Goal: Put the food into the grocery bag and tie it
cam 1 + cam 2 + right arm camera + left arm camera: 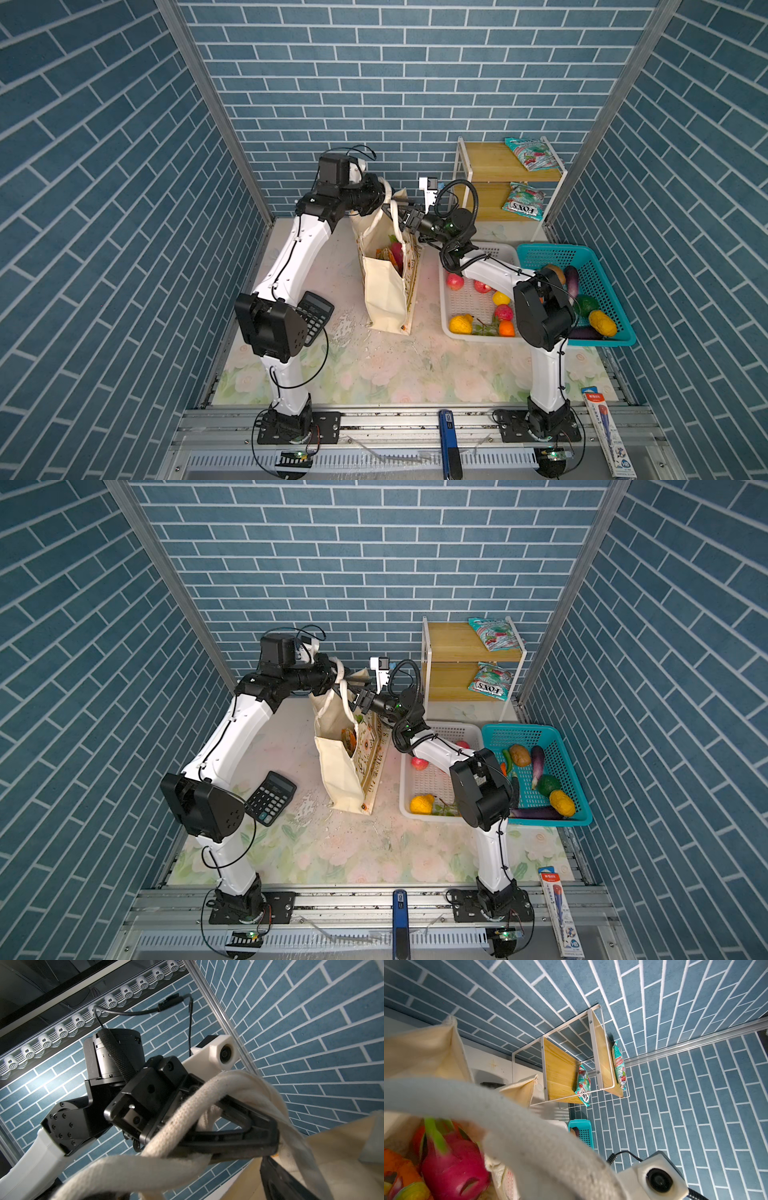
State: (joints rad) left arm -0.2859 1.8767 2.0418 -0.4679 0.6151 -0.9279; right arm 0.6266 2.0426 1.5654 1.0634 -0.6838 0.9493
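Right wrist view: my left claw point(273, 1145) is clamped on the rope handles point(182, 1113).
Right claw point(398, 214): beside the handles; it gapes wide.
Bag point(384, 291): upright on the tabletop point(365, 361), dragon fruit point(452, 1159) inside.
Handling: likely soft, saggy canvas; limp, grippy rope, so grab the handles mid-loop.
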